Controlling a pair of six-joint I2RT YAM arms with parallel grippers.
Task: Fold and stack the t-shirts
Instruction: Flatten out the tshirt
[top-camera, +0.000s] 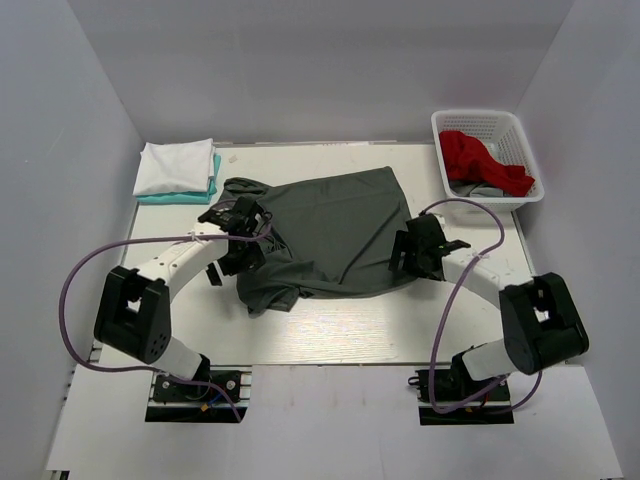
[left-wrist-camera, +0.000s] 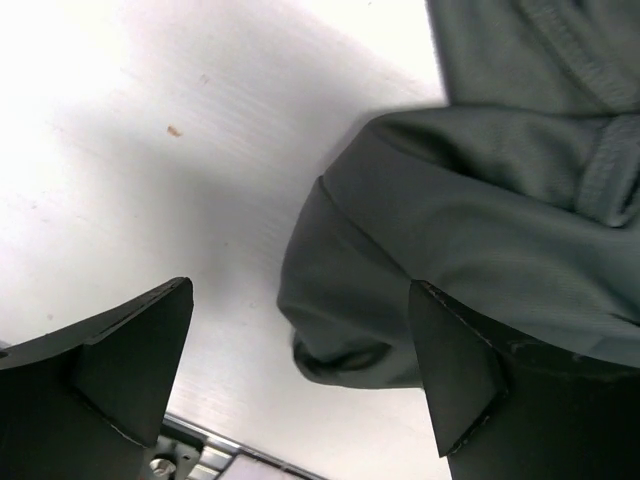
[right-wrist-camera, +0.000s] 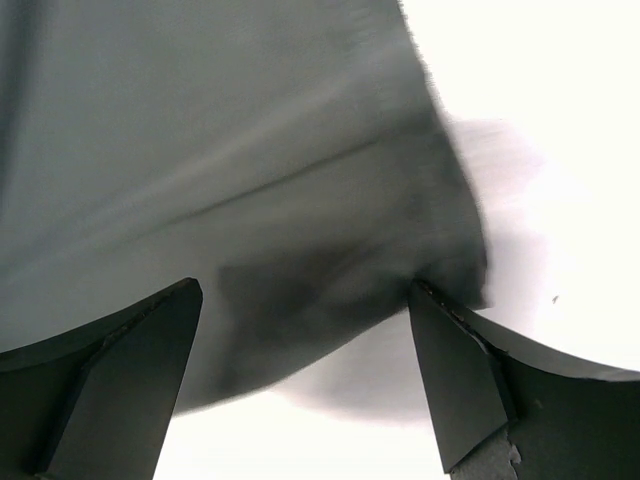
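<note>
Dark grey t-shirt (top-camera: 335, 220) sprawls across the table (top-camera: 330, 330). Left gripper (top-camera: 243, 228) and right gripper (top-camera: 408, 252) hover over its bunched left and near-right edges, both spread and empty. A shallow pinch could snag one layer and skew the fold.

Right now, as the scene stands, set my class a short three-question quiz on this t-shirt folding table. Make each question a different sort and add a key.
1. Fill the gap: the left gripper and the right gripper both stand ____ at the dark grey t-shirt's edges.
2. True or false: the red t-shirt lies in the white lattice basket.
3. The folded white t-shirt rests on: A the teal t-shirt, B the basket, C the dark grey t-shirt.
Key: 1 open; 2 true; 3 A.
</note>
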